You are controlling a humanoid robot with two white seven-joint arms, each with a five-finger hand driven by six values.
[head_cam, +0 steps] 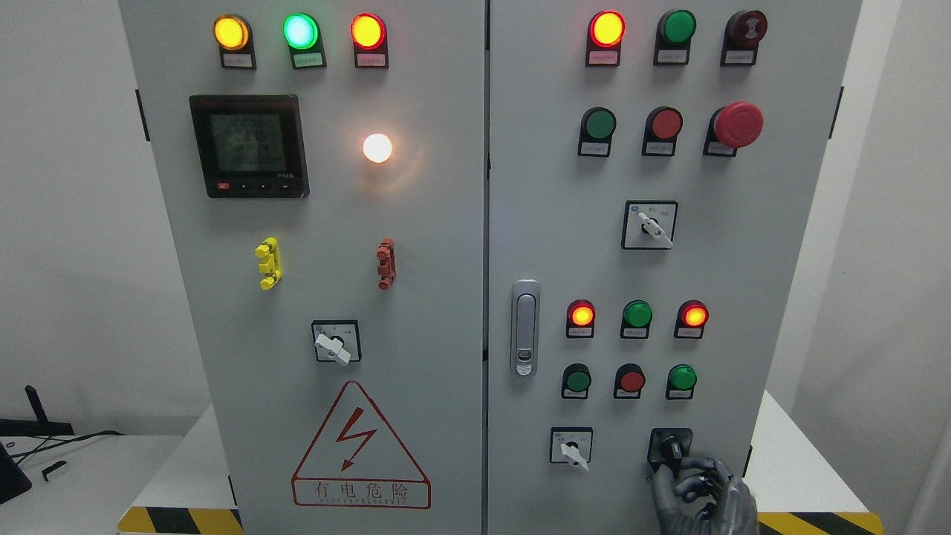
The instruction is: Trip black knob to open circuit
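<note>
A: Eyes on the small black rotary knob point(672, 448), sitting in its black square plate at the lower right of the grey metal cabinet's right door point(550, 186). The right robot hand point(698, 487), dark grey with jointed fingers, comes up from the bottom edge, just below and right of it.

B: Got hold of it?

A: Fingertips point(680, 468) are curled up against the plate's lower edge, right at the knob. Whether they're pinched on the handle or only resting beside it, I can't tell from here. The left hand is not in view.

B: So the turn looks yet to be made. What worries you?

A: Slip, mostly. It's a small handle; if the fingers sit low on it, I'd expect them to skid off as the wrist rolls and leave the switch where it is.

B: And the neighbours?

A: The white-handled selector switch point(573, 449) is just to the left, and the round green push button point(682, 377) and round red push button point(631, 380) sit right above. A finger drifting upward could press one.
</note>
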